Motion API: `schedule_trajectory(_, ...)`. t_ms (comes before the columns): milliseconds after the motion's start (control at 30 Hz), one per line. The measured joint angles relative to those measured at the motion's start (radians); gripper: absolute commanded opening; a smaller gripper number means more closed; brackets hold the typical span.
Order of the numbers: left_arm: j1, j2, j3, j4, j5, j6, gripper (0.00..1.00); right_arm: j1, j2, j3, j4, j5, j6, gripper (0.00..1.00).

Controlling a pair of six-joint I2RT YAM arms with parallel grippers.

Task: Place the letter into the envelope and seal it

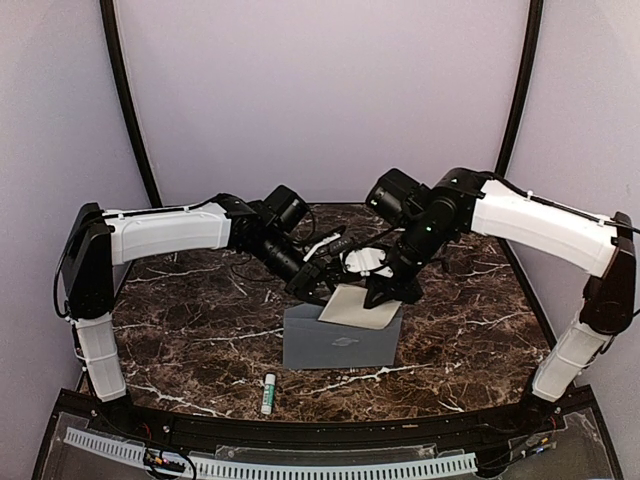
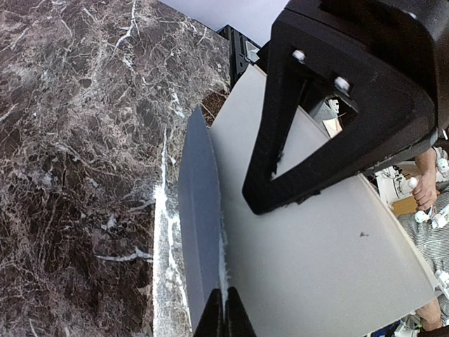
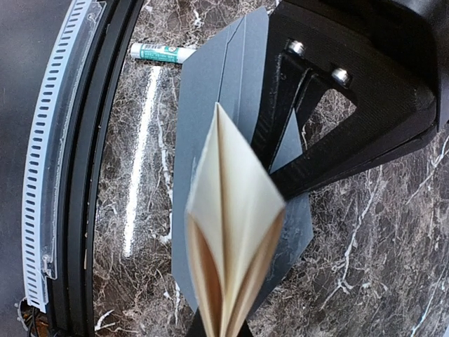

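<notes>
The grey-blue envelope (image 1: 340, 348) lies on the dark stone table (image 1: 180, 330). The left end effector (image 1: 318, 290) is pinching the far edge of the envelope, and that edge stands up a little. The right end effector (image 1: 385, 292) is pinching the folded cream letter (image 1: 358, 306), holding it tilted at the far edge of the envelope. A glue stick (image 1: 268, 393) lies near the envelope's front left corner.

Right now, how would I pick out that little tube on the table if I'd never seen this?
On the dark marble table, find the grey-blue envelope in the middle. Just in front of its left corner, toward the arm bases, lies the tube. It alone is a white stick with a green label; its neighbours are flat paper.
</notes>
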Motion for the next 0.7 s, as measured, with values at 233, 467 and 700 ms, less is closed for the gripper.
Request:
schedule_trajectory(233,-0.003,0.0,-0.002,0.0,0.0,0.0,0.0,0.006,0.0,-0.013,0.016,0.0,0.0,0.0)
schedule_trajectory(467,-0.011,-0.002,-0.005,0.006,-0.001,-0.016,0.0,0.025,0.005,-0.013,0.015,0.009,0.011,0.0)
schedule_trajectory(700,-0.019,-0.003,-0.019,0.016,-0.02,-0.046,0.0,0.064,0.054,-0.012,0.019,0.078,0.031,0.0)
